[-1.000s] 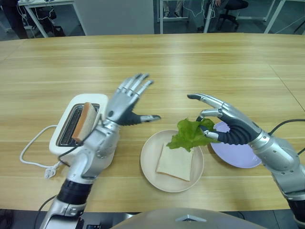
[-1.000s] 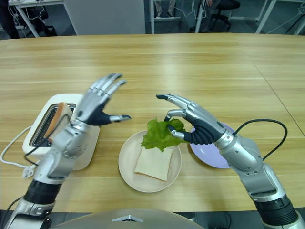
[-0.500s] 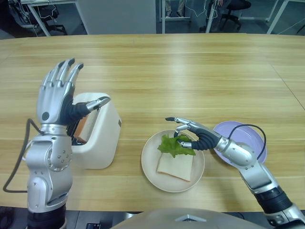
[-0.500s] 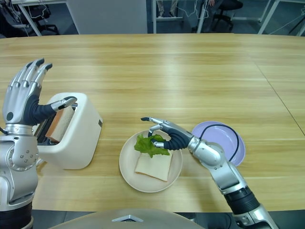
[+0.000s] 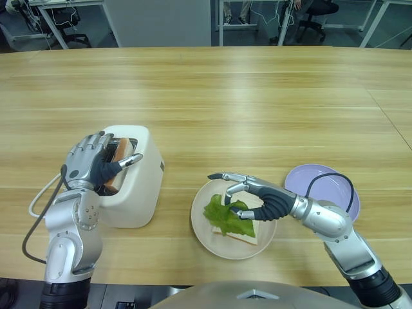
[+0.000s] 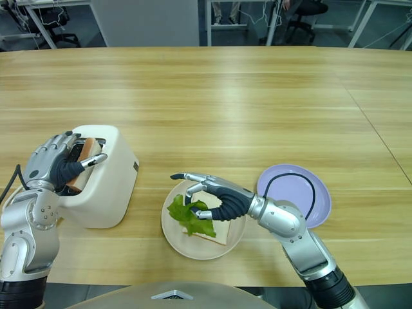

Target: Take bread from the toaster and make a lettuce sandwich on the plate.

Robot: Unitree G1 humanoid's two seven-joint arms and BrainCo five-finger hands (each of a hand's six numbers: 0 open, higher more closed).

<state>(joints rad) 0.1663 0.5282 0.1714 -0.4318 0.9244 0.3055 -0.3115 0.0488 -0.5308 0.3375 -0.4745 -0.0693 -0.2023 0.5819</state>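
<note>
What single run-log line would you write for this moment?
left hand: at toast in toaster | right hand: holds lettuce on slice | slice: on plate

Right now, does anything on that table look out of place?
Slightly. The lettuce, held by the right hand, sits off-centre: it hangs over the left edge of the bread slice onto the beige plate. Nothing is spilled or broken.

Bright, even overhead light. Broad glare sheen on the worktop. Shadows soft, focus sharp throughout.
</note>
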